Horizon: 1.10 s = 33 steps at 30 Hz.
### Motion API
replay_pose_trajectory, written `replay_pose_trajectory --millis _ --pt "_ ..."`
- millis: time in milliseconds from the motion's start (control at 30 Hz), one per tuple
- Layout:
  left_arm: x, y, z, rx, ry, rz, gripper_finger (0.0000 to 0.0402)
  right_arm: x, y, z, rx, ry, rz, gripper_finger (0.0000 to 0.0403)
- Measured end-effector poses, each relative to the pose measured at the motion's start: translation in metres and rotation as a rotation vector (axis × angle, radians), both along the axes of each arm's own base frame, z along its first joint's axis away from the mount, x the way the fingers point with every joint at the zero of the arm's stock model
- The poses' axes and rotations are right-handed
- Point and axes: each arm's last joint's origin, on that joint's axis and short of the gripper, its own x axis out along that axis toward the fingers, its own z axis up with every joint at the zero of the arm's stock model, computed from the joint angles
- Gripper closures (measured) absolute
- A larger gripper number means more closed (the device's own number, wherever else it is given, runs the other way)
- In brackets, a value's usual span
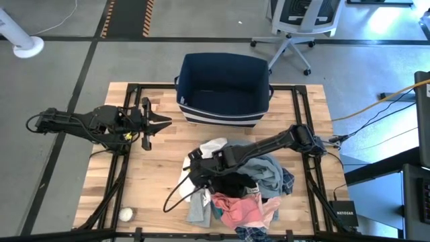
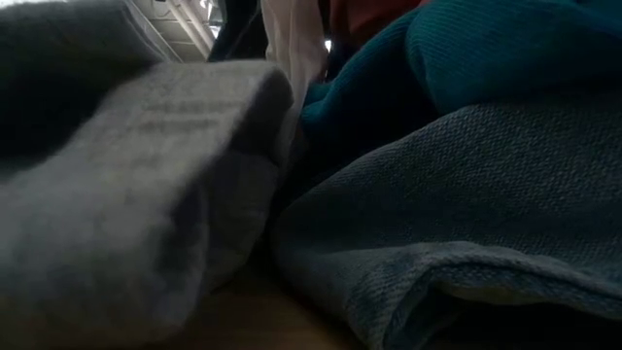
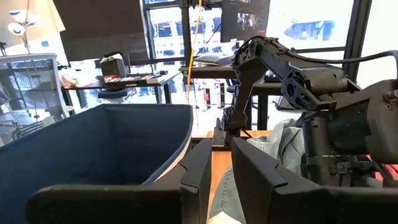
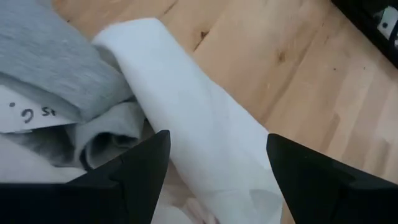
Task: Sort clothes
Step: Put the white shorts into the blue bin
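The clothes (image 1: pixel 245 188) lie in a pile on the near middle of the wooden table: white (image 1: pixel 213 146), black (image 1: pixel 232 181), grey-blue (image 1: pixel 269 169), pink (image 1: pixel 238 210), light grey (image 1: pixel 197 207) and plaid (image 1: pixel 289 181). The low view shows light grey (image 2: pixel 126 194), grey-blue (image 2: pixel 466 194) and teal (image 2: pixel 466 49) cloth close up. My right gripper (image 1: pixel 191 168) is open over the pile's left side, its fingers on either side of a white fold (image 4: pixel 205 130) that lies on bare wood beside light grey cloth (image 4: pixel 50 62). My left gripper (image 1: pixel 164 122) waits at the table's left, open by a narrow gap (image 3: pixel 222 155) and empty. My right gripper comes at the white fold (image 4: pixel 214 155) from above, slanting down, with one open finger (image 4: pixel 140 168) on each side of it. I cannot tell whether the fingers touch the cloth.
A navy fabric bin with white stripes (image 1: pixel 225 87) stands open at the table's far middle and shows in the left wrist view (image 3: pixel 93 149). A small round tub or roll with a white top (image 1: pixel 126 214) lies at the near left corner. Bare wood (image 1: pixel 161 168) lies between the pile and my left arm.
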Motion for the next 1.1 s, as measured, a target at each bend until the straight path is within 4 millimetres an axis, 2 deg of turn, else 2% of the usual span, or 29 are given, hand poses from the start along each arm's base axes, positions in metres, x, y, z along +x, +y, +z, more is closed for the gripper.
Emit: replay_pose_trajectory --millis 367,567,700,933,1100 --pt "0.0 0.0 0.0 0.001 0.0 0.0 0.0343 -0.007 -0.003 -0.026 -0.11 0.041 -0.058 0.0117" --pt "0.0 0.0 0.0 0.008 0.001 0.001 0.0343 -0.008 -0.005 -0.042 -0.174 0.047 -0.064 0.0139" --pt "0.0 0.0 0.0 0.009 0.001 0.001 0.0343 -0.006 -0.005 -0.044 -0.17 0.036 -0.062 0.0183" --pt "0.0 0.0 0.0 0.016 0.002 0.001 0.0343 -0.005 -0.004 -0.044 -0.164 0.022 -0.061 0.0299" --pt "0.0 0.0 0.0 0.017 0.002 0.001 0.0343 0.0 -0.001 -0.033 -0.103 0.0 -0.028 0.0376"
